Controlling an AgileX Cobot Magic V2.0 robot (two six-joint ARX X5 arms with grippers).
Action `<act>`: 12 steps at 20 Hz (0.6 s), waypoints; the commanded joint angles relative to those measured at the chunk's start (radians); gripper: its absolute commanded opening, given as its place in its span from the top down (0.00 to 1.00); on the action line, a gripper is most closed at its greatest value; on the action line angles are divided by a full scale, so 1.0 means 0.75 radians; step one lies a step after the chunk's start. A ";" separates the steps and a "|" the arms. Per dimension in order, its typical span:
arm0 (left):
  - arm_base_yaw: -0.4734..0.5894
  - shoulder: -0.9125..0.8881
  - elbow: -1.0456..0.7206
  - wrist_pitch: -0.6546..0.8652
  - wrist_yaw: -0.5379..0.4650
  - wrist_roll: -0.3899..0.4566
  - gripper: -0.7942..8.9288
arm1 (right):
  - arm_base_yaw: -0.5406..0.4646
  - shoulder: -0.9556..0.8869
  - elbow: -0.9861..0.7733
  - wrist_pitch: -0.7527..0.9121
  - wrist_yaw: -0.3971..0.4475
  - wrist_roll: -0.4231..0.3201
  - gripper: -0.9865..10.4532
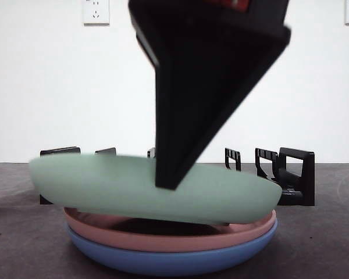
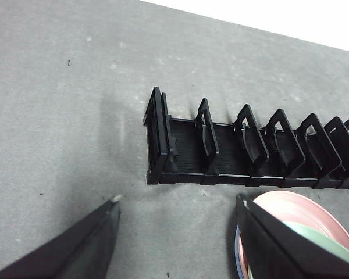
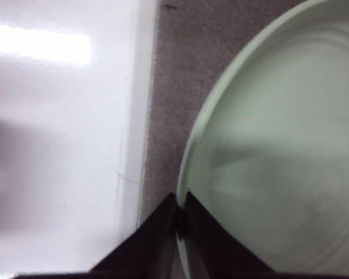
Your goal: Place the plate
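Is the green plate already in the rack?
No: the right gripper holds the green plate tilted above the pink plate, in front of the rack.

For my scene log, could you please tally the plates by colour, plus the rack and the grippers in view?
green plate, pinched at its rim by the right gripper: 1
pink plate: 1
blue plate: 1
black slotted rack: 1
grippers, counting the open left gripper: 2
Total: 6
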 commanded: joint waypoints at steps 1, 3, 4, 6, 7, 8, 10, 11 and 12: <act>-0.001 0.007 0.022 0.015 -0.006 0.005 0.60 | -0.007 0.039 0.026 0.017 0.006 -0.015 0.90; -0.001 0.007 0.022 0.017 -0.006 0.005 0.60 | -0.026 0.050 0.026 0.022 0.006 -0.015 0.90; -0.001 0.007 0.022 0.017 -0.006 0.005 0.60 | -0.035 0.055 0.026 0.022 0.004 -0.015 0.90; -0.001 0.007 0.022 0.018 -0.006 0.005 0.60 | -0.044 0.055 0.026 0.022 0.003 -0.015 0.82; -0.001 0.007 0.022 0.019 -0.006 0.005 0.60 | -0.044 0.055 0.026 0.023 0.003 -0.014 0.78; -0.001 0.007 0.022 0.020 -0.006 0.005 0.60 | -0.044 0.055 0.026 0.023 0.003 -0.009 0.75; -0.001 0.007 0.022 0.020 -0.006 0.005 0.60 | -0.043 0.055 0.028 0.021 -0.006 0.001 0.75; -0.001 0.007 0.022 0.020 -0.006 0.005 0.60 | -0.042 0.052 0.039 0.012 -0.036 0.021 0.72; -0.001 0.007 0.022 0.020 -0.006 0.005 0.60 | -0.042 0.044 0.065 -0.007 -0.082 0.063 0.69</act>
